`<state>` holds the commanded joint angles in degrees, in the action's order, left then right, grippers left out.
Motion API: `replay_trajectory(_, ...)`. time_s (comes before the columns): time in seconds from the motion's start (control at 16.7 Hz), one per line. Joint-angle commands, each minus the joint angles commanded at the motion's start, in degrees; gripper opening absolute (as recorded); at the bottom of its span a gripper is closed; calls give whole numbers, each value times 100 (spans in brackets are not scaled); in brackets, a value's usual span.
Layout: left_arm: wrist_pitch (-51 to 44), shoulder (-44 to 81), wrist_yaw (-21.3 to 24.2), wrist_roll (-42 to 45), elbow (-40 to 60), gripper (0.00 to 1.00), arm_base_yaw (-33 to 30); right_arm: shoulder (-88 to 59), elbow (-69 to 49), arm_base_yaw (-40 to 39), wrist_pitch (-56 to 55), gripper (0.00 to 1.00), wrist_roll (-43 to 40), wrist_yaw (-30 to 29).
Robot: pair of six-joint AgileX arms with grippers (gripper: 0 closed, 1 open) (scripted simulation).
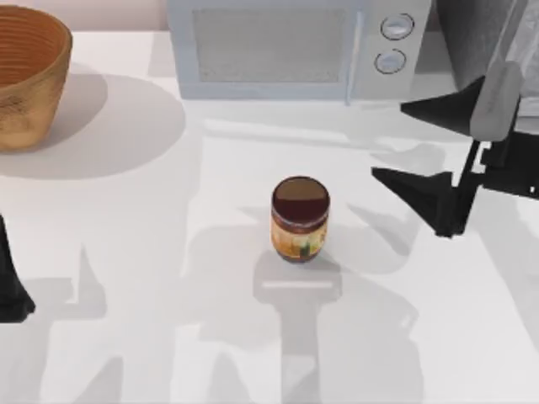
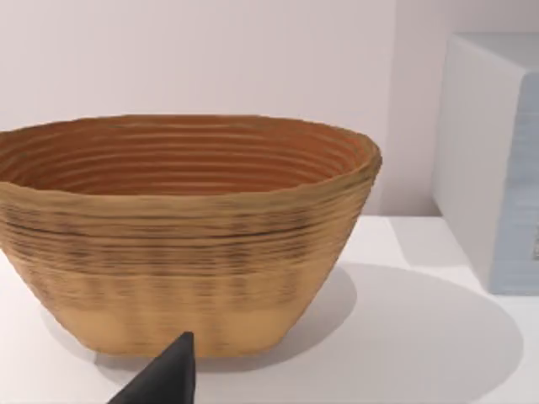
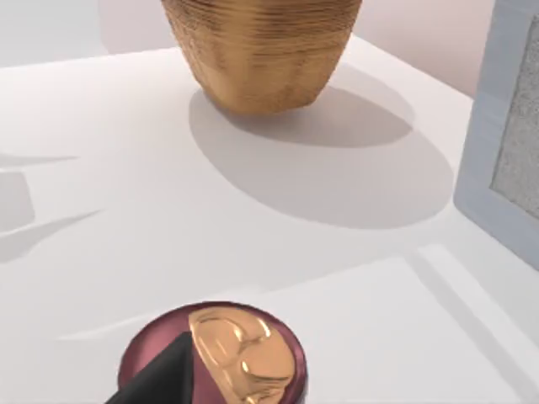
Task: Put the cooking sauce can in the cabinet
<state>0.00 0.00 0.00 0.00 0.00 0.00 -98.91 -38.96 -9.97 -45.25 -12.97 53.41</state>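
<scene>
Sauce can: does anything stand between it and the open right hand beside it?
Nothing visible does. The sauce can stands upright and alone mid-table, and only bare table lies between it and the right hand, open to its right. The basket and microwave sit farther back, off that line.

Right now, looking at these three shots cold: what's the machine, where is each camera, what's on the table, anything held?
It is a simulated pair of AgileX arms with two-finger grippers at a white table. One picture looks down from above; the other two come from cameras on each arm's wrist. On the table stand the cooking sauce can near the middle, a woven basket at the back left, and a light-grey microwave along the back. The right gripper hangs open to the right of the can, apart from it, holding nothing. The left gripper sits parked at the left edge, facing the basket.
</scene>
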Motion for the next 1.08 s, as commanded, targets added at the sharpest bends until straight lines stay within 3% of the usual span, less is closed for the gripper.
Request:
replay_trajectory(0.66, 0, 0, 0, 0, 0, 100, 0, -3096, -1254, -315, -1452, 100, -440, 1684)
replay_trajectory(1.08, 0, 0, 0, 0, 0, 100, 0, -3660, -1491, -375, -1726, 100, -531, 1991)
